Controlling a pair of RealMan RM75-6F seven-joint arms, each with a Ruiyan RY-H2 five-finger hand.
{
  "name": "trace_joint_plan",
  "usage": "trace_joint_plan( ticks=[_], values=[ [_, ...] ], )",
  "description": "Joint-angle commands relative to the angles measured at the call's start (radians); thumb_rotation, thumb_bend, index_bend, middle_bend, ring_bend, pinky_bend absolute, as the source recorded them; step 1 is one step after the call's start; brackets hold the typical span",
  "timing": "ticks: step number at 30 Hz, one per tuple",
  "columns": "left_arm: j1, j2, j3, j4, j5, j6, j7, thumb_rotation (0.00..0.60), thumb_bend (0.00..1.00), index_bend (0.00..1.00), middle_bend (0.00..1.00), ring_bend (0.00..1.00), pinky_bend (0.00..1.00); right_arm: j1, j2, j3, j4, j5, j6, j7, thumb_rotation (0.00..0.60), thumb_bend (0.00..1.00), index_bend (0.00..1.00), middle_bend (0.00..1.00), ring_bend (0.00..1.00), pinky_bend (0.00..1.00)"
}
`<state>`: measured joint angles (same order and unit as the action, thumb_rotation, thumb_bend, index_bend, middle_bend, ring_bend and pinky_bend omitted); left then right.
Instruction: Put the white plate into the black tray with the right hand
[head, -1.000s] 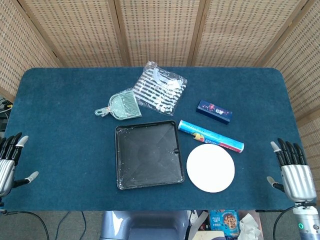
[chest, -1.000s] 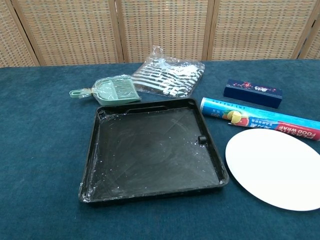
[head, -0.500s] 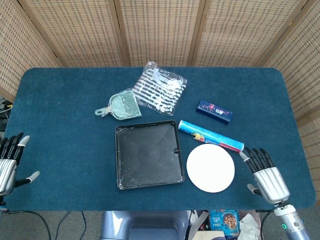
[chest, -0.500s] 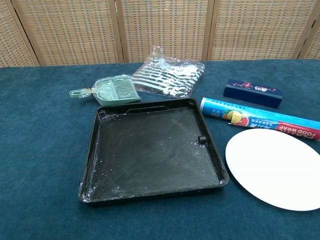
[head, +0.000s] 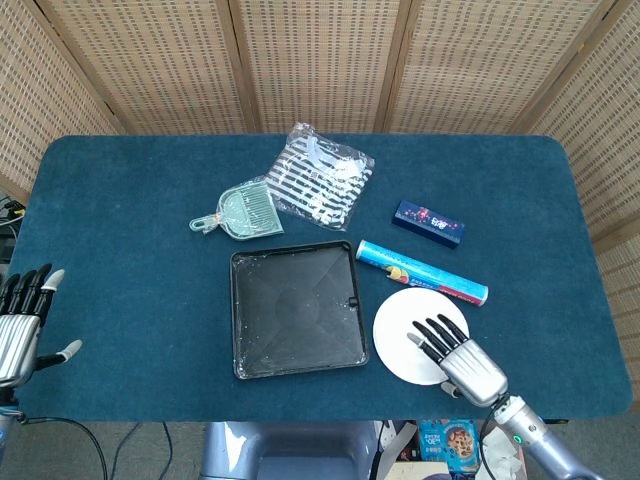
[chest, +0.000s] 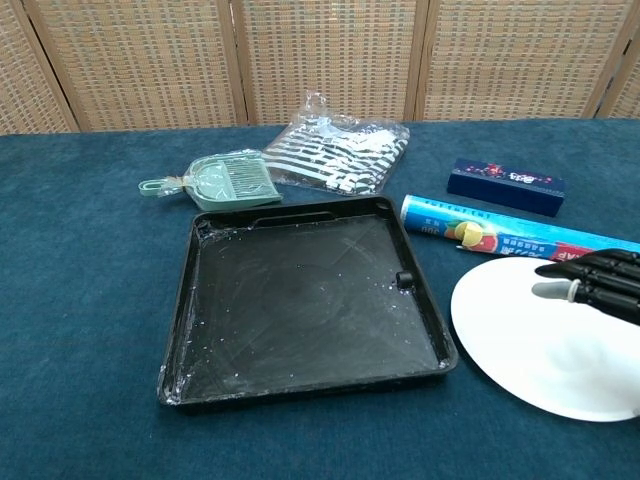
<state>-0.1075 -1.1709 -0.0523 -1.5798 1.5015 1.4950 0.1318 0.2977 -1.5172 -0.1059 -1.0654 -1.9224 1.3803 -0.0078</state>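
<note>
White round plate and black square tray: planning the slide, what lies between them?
Only bare blue cloth between white round plate and black square tray, head view.

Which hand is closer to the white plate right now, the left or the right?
The right. The right hand is over the white plate, fingers spread above its near-right part. The left hand is far off at the table's left edge.

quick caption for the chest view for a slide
Right hand reaches over the white plate, which lies on the table beside the empty black tray.
</note>
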Motion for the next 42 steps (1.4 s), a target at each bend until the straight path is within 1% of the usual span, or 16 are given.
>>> trace_joint_plan(
  ticks=[1,8,11,13,16,18,20,25,26,29,31,34,37,42],
  values=[
    [-0.001,-0.006,0.002,0.001,0.004,0.001,0.011,0.600,0.00,0.00,0.00,0.00,0.00,0.008,-0.024,-0.010,0.028,0.005,-0.019,-0.011,0.600,0.00,0.06,0.00,0.00,0.07],
    [-0.002,-0.012,0.001,0.004,-0.003,-0.004,0.018,0.600,0.00,0.00,0.00,0.00,0.00,0.012,-0.060,-0.023,0.078,0.017,-0.022,-0.002,0.600,0.04,0.09,0.00,0.00,0.09],
    [-0.003,-0.013,0.000,0.006,-0.006,-0.006,0.018,0.600,0.00,0.00,0.00,0.00,0.00,0.016,-0.071,-0.019,0.090,0.026,-0.014,0.005,0.600,0.13,0.14,0.00,0.00,0.10],
    [-0.003,-0.014,0.000,0.007,-0.007,-0.006,0.018,0.600,0.00,0.00,0.00,0.00,0.00,0.018,-0.076,-0.012,0.093,0.035,-0.010,0.008,0.600,0.22,0.19,0.02,0.00,0.12],
    [-0.003,-0.015,-0.001,0.007,-0.009,-0.007,0.017,0.600,0.00,0.00,0.00,0.00,0.00,0.021,-0.082,-0.001,0.097,0.050,-0.006,0.012,0.600,0.31,0.22,0.04,0.00,0.12],
    [-0.004,-0.015,-0.001,0.007,-0.011,-0.008,0.017,0.600,0.00,0.00,0.00,0.00,0.00,0.023,-0.086,0.006,0.100,0.062,-0.004,0.016,0.600,0.34,0.23,0.05,0.00,0.12],
    [-0.004,-0.016,-0.002,0.008,-0.013,-0.009,0.017,0.600,0.00,0.00,0.00,0.00,0.00,0.024,-0.084,0.011,0.097,0.071,0.003,0.022,0.600,0.36,0.24,0.05,0.00,0.12],
    [-0.006,-0.018,-0.003,0.009,-0.017,-0.013,0.020,0.600,0.00,0.00,0.00,0.00,0.00,0.028,-0.077,0.021,0.091,0.085,0.010,0.019,0.600,0.36,0.25,0.06,0.00,0.13],
    [-0.006,-0.018,-0.002,0.009,-0.017,-0.014,0.020,0.600,0.00,0.00,0.00,0.00,0.00,0.030,-0.078,0.024,0.092,0.090,0.009,0.011,0.600,0.36,0.29,0.06,0.00,0.14],
    [-0.006,-0.019,-0.002,0.009,-0.017,-0.014,0.021,0.600,0.00,0.00,0.00,0.00,0.00,0.031,-0.091,0.033,0.105,0.103,0.013,0.003,0.600,0.37,0.48,0.09,0.00,0.16],
    [-0.006,-0.019,-0.002,0.009,-0.018,-0.014,0.021,0.600,0.00,0.00,0.00,0.00,0.00,0.031,-0.102,0.040,0.119,0.110,0.023,0.002,0.600,0.41,0.55,0.13,0.00,0.19],
    [-0.007,-0.018,-0.002,0.008,-0.020,-0.016,0.018,0.600,0.00,0.00,0.00,0.00,0.00,0.029,-0.119,0.050,0.147,0.111,0.058,0.014,0.600,0.47,0.58,0.17,0.00,0.21],
    [-0.008,-0.017,-0.003,0.009,-0.022,-0.018,0.016,0.600,0.00,0.00,0.00,0.00,0.00,0.029,-0.127,0.051,0.171,0.110,0.081,0.031,0.600,0.51,0.60,0.19,0.02,0.22],
    [-0.008,-0.016,-0.003,0.009,-0.022,-0.019,0.013,0.600,0.00,0.00,0.00,0.00,0.00,0.025,-0.128,0.050,0.191,0.101,0.131,0.049,0.600,0.52,0.61,0.20,0.02,0.22]
  ],
)
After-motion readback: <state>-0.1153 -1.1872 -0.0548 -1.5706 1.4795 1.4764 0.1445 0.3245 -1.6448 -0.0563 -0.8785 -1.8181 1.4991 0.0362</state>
